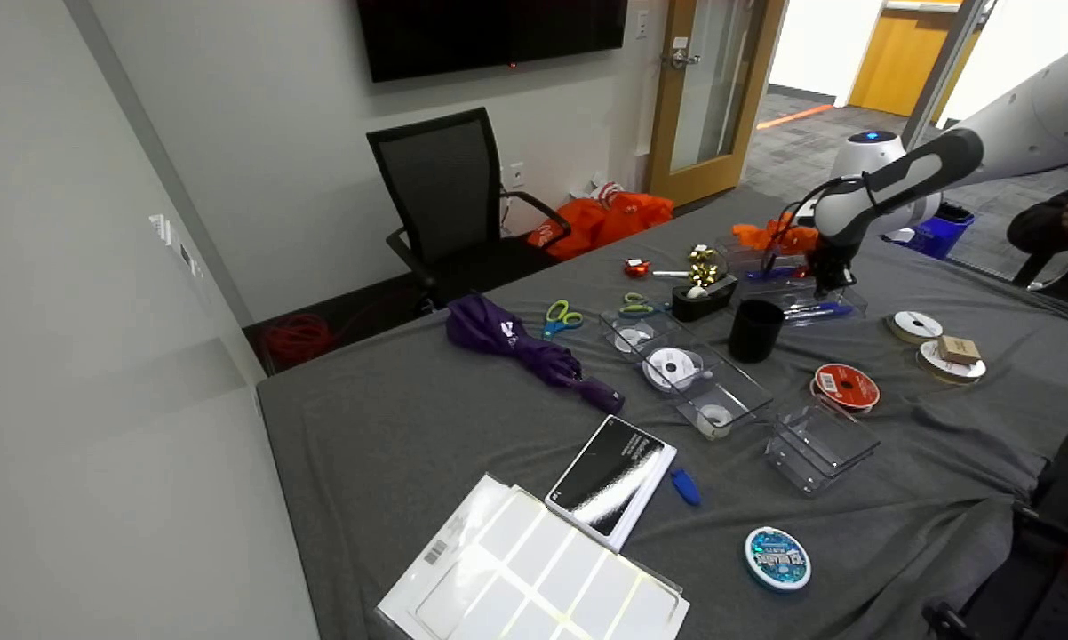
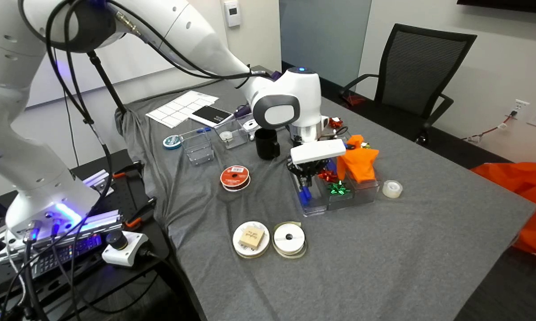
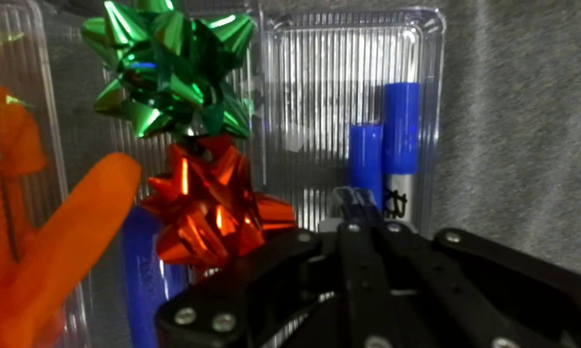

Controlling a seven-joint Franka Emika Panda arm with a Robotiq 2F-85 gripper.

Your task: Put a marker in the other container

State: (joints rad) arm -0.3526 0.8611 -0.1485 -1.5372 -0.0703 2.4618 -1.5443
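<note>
Twelve o'clock is the top of each view. A grey-covered table (image 2: 384,267) spreads under the work, and in an exterior view the robot arm (image 1: 1027,120) reaches in from two o'clock. From the arm's end there, a divided tray (image 1: 731,373) lies toward eight o'clock and a clear box (image 1: 823,440) toward six; which is the "other container" I cannot tell. The marker container (image 3: 314,67) sits beneath the wrist.

The gripper (image 3: 354,197) has its jaws drawn together, with nothing visible between them, just above or touching the nearer marker (image 3: 366,164); the contact is hidden. Pressed down like this, it would probably shove that marker's blue end instead of taking it. Spread, it has the container's side toward three o'clock and the lettered marker (image 3: 400,150) close by, so a jam or a double pick is possible. A low carry to the tray could knock the black mug (image 1: 755,331), which also stands toward eight o'clock. The red bow (image 3: 218,208), at nine o'clock from the jaws, could catch on the linkage.

Both markers lie down in the marker container, side by side. The lettered marker, toward one o'clock from the jaws, has its long axis from twelve to six, blue cap toward twelve and white barrel toward six. The nearer marker runs parallel, blue end to twelve, its tail hidden.
</note>
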